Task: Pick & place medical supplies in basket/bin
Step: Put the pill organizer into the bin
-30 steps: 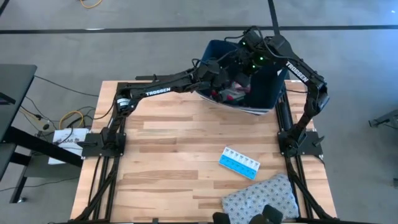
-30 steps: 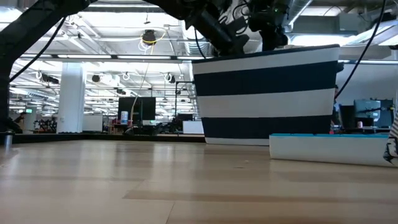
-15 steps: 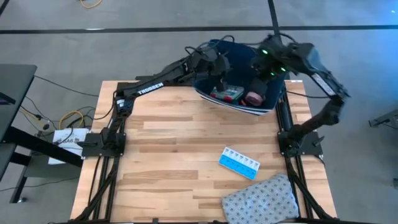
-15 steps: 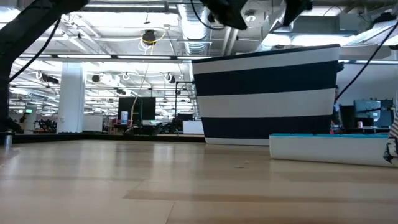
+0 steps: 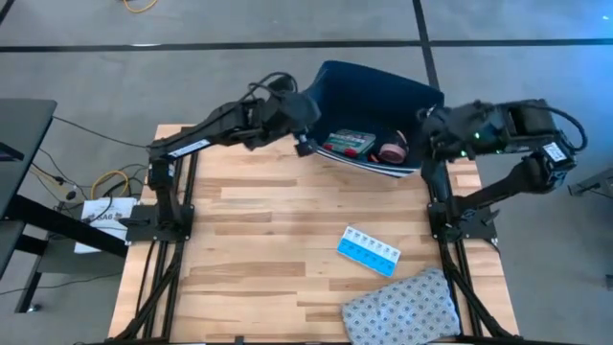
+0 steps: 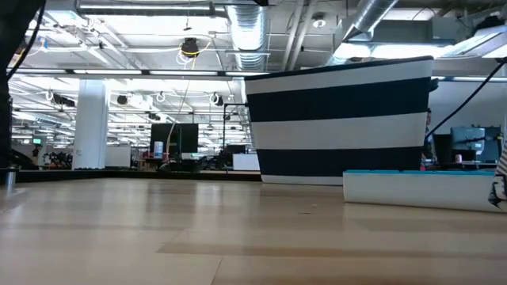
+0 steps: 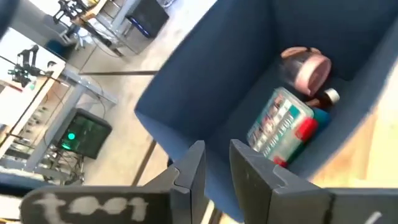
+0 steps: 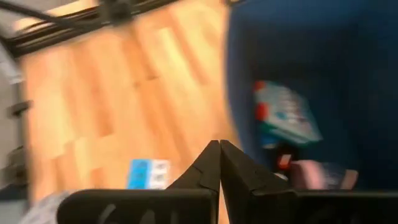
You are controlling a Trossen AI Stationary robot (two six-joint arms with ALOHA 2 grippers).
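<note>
The dark navy bin (image 5: pixel 378 91) stands at the table's far edge and shows as a striped wall in the low view (image 6: pixel 341 119). On its floor lie the green-red flat box (image 5: pixel 347 144) (image 7: pixel 280 127) and the pink round roll (image 5: pixel 391 150) (image 7: pixel 305 67). The light-blue pill organiser (image 5: pixel 369 251) lies flat on the table's near right part. My left gripper (image 5: pixel 305 144) (image 7: pixel 217 165) hovers at the bin's left rim, narrowly open and empty. My right gripper (image 5: pixel 426 129) (image 8: pixel 219 152) hovers at the bin's right rim, shut and empty.
A grey patterned cloth (image 5: pixel 402 305) lies at the near right corner, just nearer than the pill organiser (image 6: pixel 420 188). Bare wooden table (image 5: pixel 259 240) spreads over the left and middle. Both arm bases stand on black frames at the table's left and right edges.
Both grippers have risen out of the bin and drawn apart. The left has moved toward the table's left and the right toward the table's right. The green-red box and the pink roll now lie uncovered on the bin's floor.
</note>
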